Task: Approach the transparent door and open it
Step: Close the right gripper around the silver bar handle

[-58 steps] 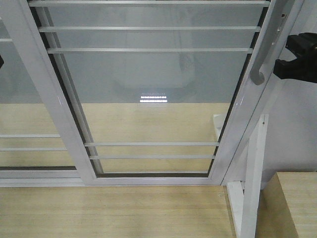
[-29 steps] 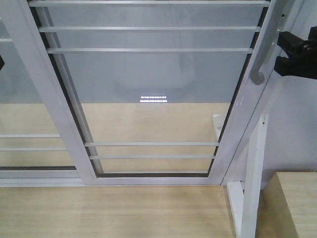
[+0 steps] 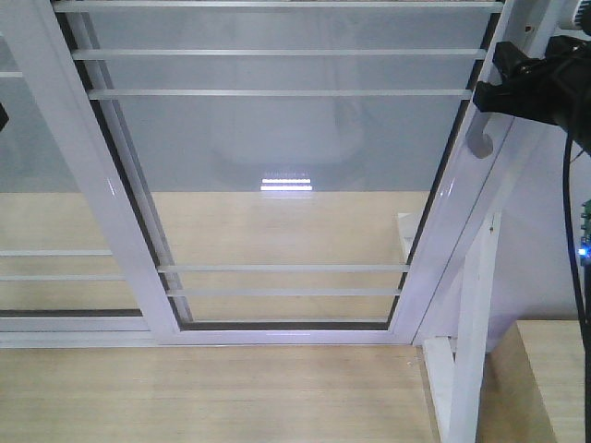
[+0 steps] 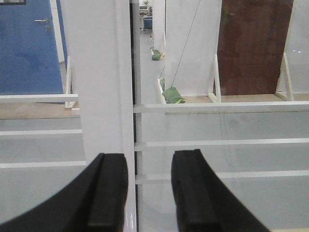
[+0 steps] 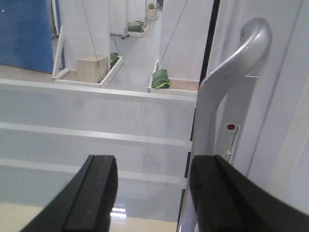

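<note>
Now reaching: my right gripper [image 5: 155, 166], jaws apart, has the door handle [image 5: 212, 111] at one o'clock; next, clamp it.

You see pale wood floor [image 3: 203, 397] under the transparent door [image 3: 277, 138], carrying a white stand [image 3: 468, 314] and perhaps a wooden box [image 3: 554, 378].

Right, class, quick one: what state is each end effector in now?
Left end effector: open, holding nothing.
Right end effector: open, close to the handle of the transparent door, not gripping it.
</note>
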`<state>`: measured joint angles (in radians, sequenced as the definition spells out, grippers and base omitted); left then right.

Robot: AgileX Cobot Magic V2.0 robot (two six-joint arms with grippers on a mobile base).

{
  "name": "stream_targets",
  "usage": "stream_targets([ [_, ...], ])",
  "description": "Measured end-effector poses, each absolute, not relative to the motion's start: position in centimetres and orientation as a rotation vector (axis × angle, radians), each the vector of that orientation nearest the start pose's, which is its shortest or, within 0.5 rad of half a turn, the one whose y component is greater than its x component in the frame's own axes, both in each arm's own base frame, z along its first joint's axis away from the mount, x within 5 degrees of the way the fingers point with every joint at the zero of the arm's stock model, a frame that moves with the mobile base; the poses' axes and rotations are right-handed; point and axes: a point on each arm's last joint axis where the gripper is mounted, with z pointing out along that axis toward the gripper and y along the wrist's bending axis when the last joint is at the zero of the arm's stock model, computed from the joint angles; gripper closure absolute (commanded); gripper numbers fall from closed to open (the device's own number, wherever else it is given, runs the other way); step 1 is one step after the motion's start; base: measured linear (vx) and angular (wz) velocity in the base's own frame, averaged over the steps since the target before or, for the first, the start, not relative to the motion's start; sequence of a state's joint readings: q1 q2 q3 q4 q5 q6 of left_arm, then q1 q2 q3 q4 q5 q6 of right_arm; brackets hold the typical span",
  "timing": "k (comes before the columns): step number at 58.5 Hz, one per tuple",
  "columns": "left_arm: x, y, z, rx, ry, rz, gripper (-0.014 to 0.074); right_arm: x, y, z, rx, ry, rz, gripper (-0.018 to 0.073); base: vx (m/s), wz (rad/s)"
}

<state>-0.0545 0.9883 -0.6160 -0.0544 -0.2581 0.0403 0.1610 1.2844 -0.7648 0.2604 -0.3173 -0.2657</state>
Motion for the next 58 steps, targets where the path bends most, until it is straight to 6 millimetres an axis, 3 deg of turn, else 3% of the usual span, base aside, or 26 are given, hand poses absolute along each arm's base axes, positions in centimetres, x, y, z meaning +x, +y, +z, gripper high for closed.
stream_targets([
  [13,21.4,-1.0,32.8,0.023,1.598,-0.041,0.0216,30.1,2.9,28.9,0.008,1.681,-0.020,0.0139,0.00,0.00],
  [33,21.4,-1.0,32.8,0.023,1.598,-0.041,0.0216,32.4,-1.5,27.3,0.150,1.737,-0.105,0.0139,0.00,0.00],
  [58,21.4,-1.0,32.8,0.024,1.598,-0.040,0.0216,37.8,-1.1,26.7,0.000,1.797,-0.086,0.0139,0.00,0.00],
])
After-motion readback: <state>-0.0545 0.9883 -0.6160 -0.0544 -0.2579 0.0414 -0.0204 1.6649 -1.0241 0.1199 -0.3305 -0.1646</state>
